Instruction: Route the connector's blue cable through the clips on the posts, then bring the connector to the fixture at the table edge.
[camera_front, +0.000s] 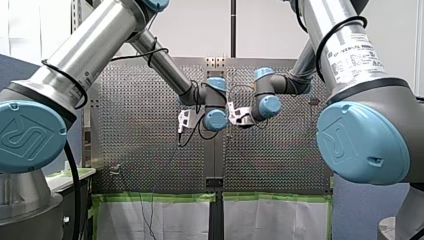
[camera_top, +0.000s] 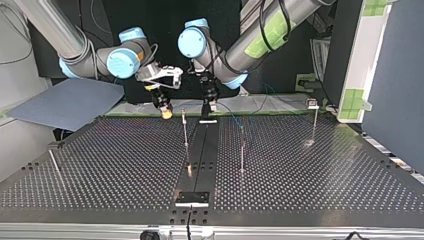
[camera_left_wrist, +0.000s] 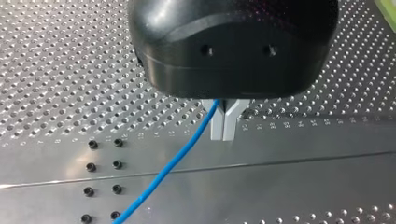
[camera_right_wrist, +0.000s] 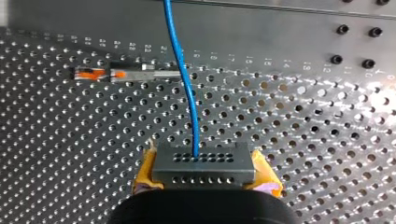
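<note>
In the right wrist view a grey connector (camera_right_wrist: 203, 164) with rows of small holes sits between yellow pads (camera_right_wrist: 144, 173); my right gripper (camera_right_wrist: 203, 170) is shut on it. The blue cable (camera_right_wrist: 183, 79) leaves the connector's face and runs ahead over the perforated table. In the left wrist view my left gripper (camera_left_wrist: 222, 135) has its metal fingers shut on the blue cable (camera_left_wrist: 173, 163), which trails away across the centre strip. In the top view both grippers hang close together at the far edge: my right gripper (camera_top: 165, 111) at the left and my left gripper (camera_top: 207, 107) beside it.
Thin posts stand on the table (camera_top: 300, 190): one near the middle (camera_top: 185, 134), one further right (camera_top: 242, 150), one at the far right (camera_top: 314, 124). A post with an orange clip (camera_right_wrist: 122, 73) lies ahead of the connector. A small bracket (camera_top: 191, 198) sits at the near edge.
</note>
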